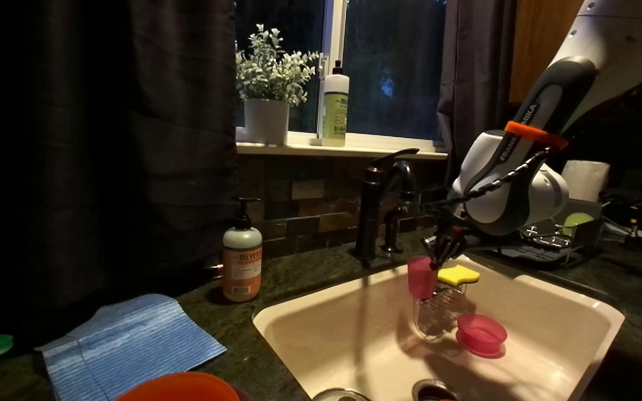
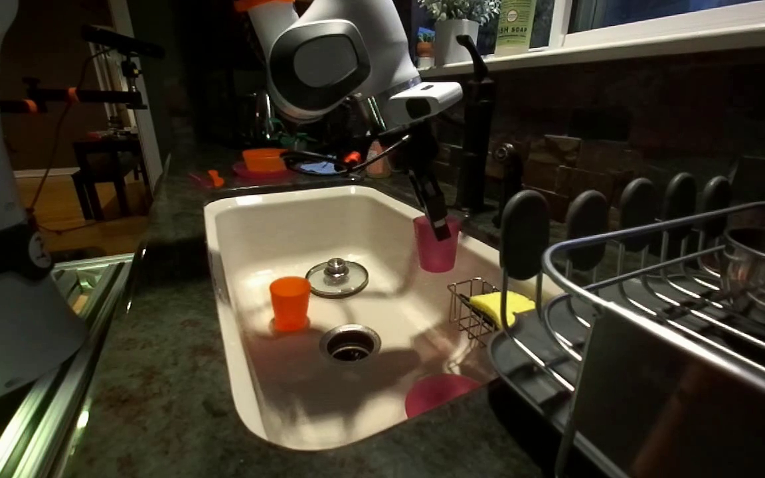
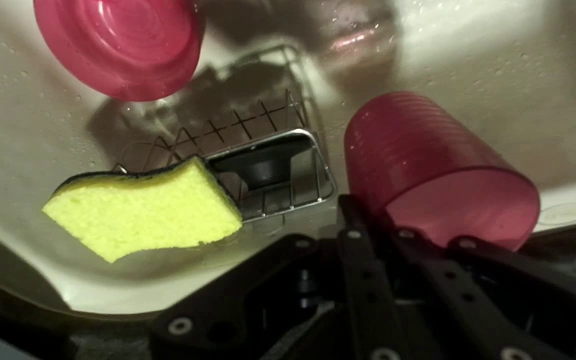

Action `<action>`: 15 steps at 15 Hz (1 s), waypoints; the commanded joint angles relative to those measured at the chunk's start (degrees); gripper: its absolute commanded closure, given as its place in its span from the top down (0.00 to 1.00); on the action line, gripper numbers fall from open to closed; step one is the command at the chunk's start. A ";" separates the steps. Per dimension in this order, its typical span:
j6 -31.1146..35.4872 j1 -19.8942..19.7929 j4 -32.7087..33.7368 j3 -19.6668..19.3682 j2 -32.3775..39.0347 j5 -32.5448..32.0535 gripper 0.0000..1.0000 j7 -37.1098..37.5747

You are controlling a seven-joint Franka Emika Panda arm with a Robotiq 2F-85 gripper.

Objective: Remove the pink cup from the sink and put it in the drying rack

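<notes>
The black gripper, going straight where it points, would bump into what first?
The gripper, holding the pink cup, would likely meet the wire caddy or the sink beside it; depth is unclear.

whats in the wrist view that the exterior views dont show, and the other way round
Only the wrist view shows the faint oval mark near the edge of the sink and, clearly, a dark tapered piece seen through the wire caddy.
Only the exterior views show the drying rack, faucet, potted plant and dish soap bottle.
Shared: sink, wire caddy, yellow sponge, round pink dish, and the gripper holding the pink cup.
</notes>
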 commanded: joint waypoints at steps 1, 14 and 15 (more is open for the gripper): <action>0.91 10.16 -0.88 -12.22 -0.39 1.01 0.01 2.54; 1.44 36.15 0.01 -41.10 3.22 4.62 0.01 6.78; 1.47 35.69 0.32 -40.79 3.35 4.80 0.01 7.19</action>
